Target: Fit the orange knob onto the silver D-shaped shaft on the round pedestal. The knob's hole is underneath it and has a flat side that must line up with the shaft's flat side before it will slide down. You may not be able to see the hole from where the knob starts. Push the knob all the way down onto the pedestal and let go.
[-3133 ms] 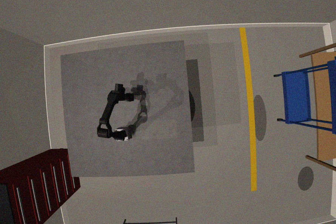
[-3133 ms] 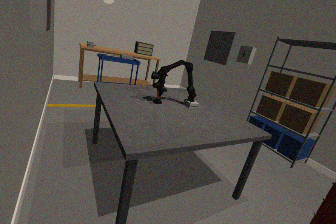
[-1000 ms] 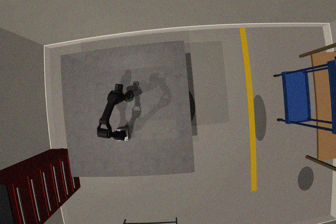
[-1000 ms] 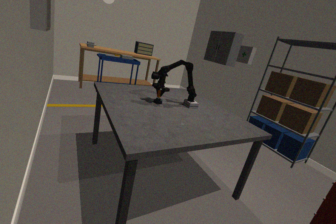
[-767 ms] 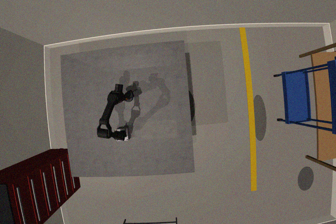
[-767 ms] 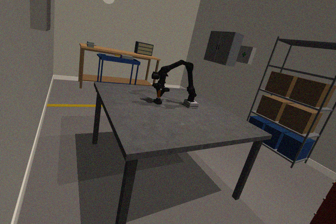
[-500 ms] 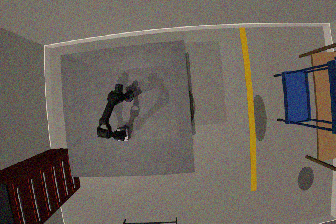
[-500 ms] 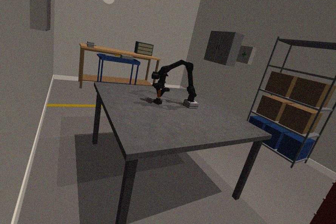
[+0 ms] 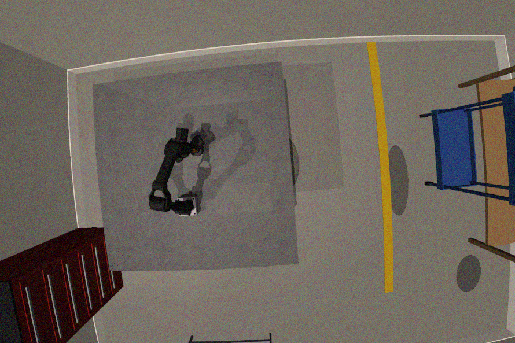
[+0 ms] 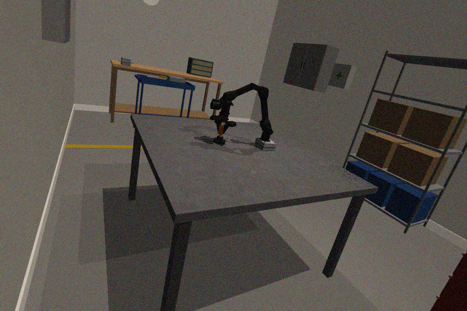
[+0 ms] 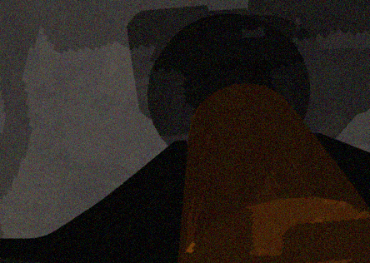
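Note:
The orange knob [image 9: 194, 150] [image 10: 221, 129] [image 11: 246, 160] is upright between the fingers of my gripper [image 10: 221, 127] [image 11: 246, 148], which is shut on it. The dark round pedestal [image 10: 219, 141] [image 11: 229, 39] stands on the table directly below the knob. In the wrist view its disc shows behind the knob's far end, with a square-cornered shadow beside it. In the exterior view the knob's lower end is very close to the pedestal's top; whether they touch I cannot tell. The silver shaft, its flat side and the knob's hole are hidden.
The arm's white base block [image 9: 194, 211] [image 10: 265, 144] stands on the grey table [image 9: 249, 239] [image 10: 241, 175]. A blue cart [image 9: 455, 147] and a wooden bench [image 10: 166, 71] stand beyond the table. A shelf rack [image 10: 371, 94] and a red cabinet [image 9: 70, 276] are off to the sides.

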`<state>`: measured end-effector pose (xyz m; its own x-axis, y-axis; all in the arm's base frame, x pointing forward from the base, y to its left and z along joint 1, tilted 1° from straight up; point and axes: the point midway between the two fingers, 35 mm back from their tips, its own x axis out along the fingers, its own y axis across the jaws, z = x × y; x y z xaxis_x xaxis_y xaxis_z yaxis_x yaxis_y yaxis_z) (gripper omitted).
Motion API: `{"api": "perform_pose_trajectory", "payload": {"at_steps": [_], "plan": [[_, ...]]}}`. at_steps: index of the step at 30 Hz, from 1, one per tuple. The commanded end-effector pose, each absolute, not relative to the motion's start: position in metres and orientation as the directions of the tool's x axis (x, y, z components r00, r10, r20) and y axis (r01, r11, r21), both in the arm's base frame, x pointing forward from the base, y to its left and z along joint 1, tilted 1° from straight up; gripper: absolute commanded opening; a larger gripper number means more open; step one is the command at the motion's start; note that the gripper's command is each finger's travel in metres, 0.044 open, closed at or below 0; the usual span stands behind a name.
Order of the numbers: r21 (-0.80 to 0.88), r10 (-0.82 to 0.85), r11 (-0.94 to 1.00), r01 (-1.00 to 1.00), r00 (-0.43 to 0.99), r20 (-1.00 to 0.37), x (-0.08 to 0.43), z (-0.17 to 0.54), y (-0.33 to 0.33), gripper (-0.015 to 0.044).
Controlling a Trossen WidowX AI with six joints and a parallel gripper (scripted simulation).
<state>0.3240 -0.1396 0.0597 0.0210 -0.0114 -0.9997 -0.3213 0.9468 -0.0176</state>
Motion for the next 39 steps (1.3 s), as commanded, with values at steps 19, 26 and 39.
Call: {"api": "perform_pose_trajectory", "payload": {"at_steps": [19,26,39], "plan": [[-0.019,-0.013,0.944,-0.328,0.021,-1.000,0.3210,0.0559,-0.1386,0.0000],[-0.019,-0.013,0.944,-0.328,0.021,-1.000,0.3221,0.0601,-0.1391,0.0000],[-0.022,-0.013,0.856,-0.517,0.021,-1.000,0.3251,0.0597,-0.1405,0.0000]]}}
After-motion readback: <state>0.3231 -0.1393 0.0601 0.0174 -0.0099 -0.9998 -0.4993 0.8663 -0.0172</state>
